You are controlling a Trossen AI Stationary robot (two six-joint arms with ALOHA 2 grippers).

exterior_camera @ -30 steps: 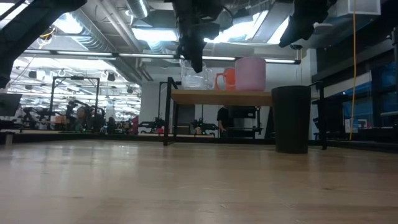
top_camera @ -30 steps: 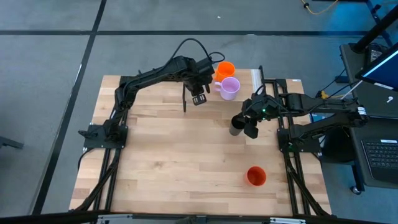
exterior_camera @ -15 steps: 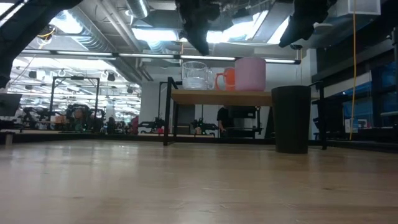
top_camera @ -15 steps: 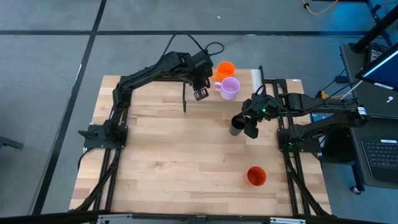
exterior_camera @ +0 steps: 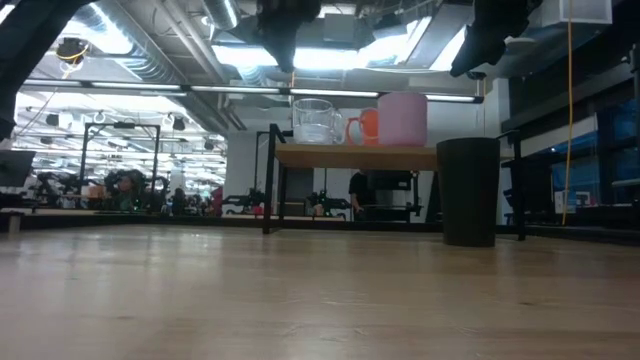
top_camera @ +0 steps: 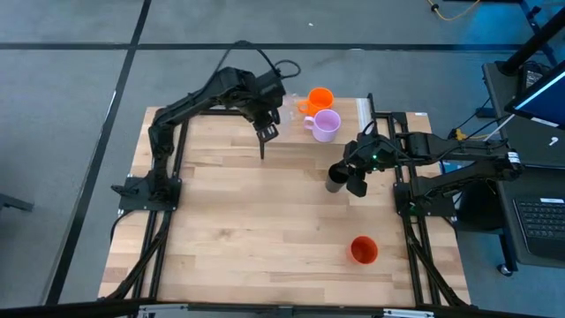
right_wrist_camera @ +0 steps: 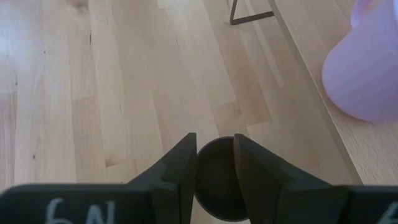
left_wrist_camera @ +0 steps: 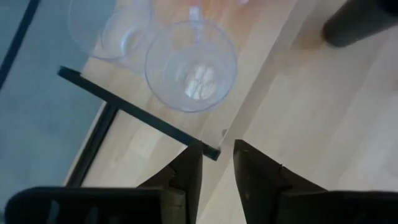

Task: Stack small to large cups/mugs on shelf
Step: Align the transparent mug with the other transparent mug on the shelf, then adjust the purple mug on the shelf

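Note:
The shelf [exterior_camera: 355, 157] stands at the table's far side. On it stand two clear tumblers [left_wrist_camera: 189, 65] [left_wrist_camera: 109, 28], an orange mug [top_camera: 320, 96] and a lilac mug [top_camera: 327, 124], all upright on their bases. My left gripper [left_wrist_camera: 217, 146] is partly open and empty, high above the shelf's left end [top_camera: 267, 132]. My right gripper [right_wrist_camera: 214, 140] is partly open and hovers above the black cup [exterior_camera: 468, 190], which stands on the tabletop in front of the shelf's right part. A red-orange cup [top_camera: 364, 250] stands near the table's near right.
The shelf's black posts [top_camera: 262, 141] stand on the tabletop below my left gripper. Bare tabletop [top_camera: 247, 221] stretches across the middle and left. A white strip [top_camera: 362, 109] marks the shelf's right end.
My left gripper has risen from the nearer clear tumbler and gone toward the table's left edge. The tumbler stays upright on the shelf. My right gripper has kept still above the black cup.

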